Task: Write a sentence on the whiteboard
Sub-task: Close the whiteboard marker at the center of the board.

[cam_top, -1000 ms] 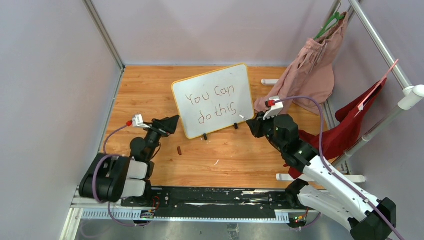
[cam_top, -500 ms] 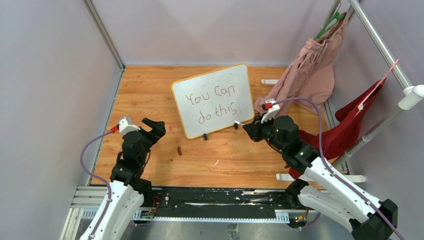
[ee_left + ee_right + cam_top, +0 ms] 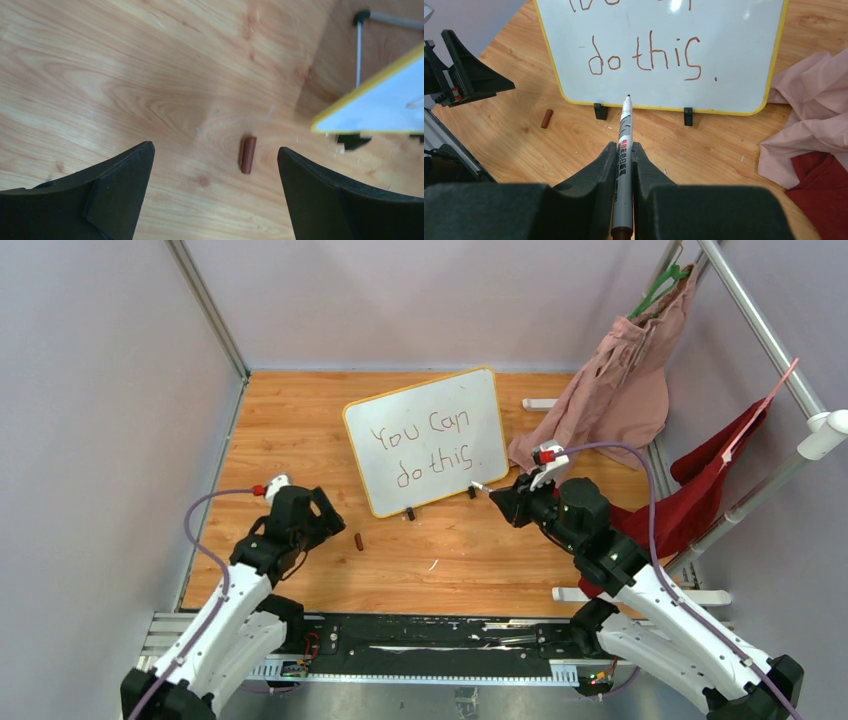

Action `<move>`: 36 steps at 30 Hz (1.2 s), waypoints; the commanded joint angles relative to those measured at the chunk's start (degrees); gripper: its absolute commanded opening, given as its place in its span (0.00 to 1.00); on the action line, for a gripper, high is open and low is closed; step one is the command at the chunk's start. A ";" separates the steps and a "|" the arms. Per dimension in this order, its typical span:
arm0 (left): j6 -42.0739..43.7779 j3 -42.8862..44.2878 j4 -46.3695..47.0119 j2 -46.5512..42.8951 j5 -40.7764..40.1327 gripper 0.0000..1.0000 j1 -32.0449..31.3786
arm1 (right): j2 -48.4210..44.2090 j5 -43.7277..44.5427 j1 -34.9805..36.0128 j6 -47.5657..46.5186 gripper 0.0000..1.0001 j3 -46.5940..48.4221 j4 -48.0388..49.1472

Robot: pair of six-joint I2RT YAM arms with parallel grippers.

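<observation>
The whiteboard [image 3: 478, 392], bearing the sentence [image 3: 646, 56], stands toward the table's [image 3: 300, 410] far edge, nearer the right gripper [image 3: 624, 147], whose pinched marker [image 3: 624, 127] points lengthwise at its lower frame, while the left gripper [image 3: 214, 150] hangs spread above the cap [image 3: 247, 155].

1. The table [image 3: 125, 75] is smooth, light-grained wood.
2. The whiteboard [image 3: 724, 40] is glossy white with a smooth yellow frame.
3. The fingers [image 3: 589, 185] of my right gripper [image 3: 624, 146] are matt black.
4. My marker [image 3: 623, 165] has a shiny silver barrel.
5. The pink cloth [image 3: 814, 115] looks soft and matt.
</observation>
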 commanded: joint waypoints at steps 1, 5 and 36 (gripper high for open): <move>0.20 4.40 -4.51 7.18 -2.84 0.98 -9.63 | -0.42 0.97 0.72 -1.12 0.00 -0.76 0.27; -2.94 6.23 -4.85 15.42 -6.48 0.94 -17.69 | -0.46 1.78 0.74 -1.43 0.00 -0.35 -0.25; -5.80 14.14 2.51 43.20 -4.61 0.47 -18.39 | -0.60 0.12 0.74 -1.15 0.00 1.80 -0.01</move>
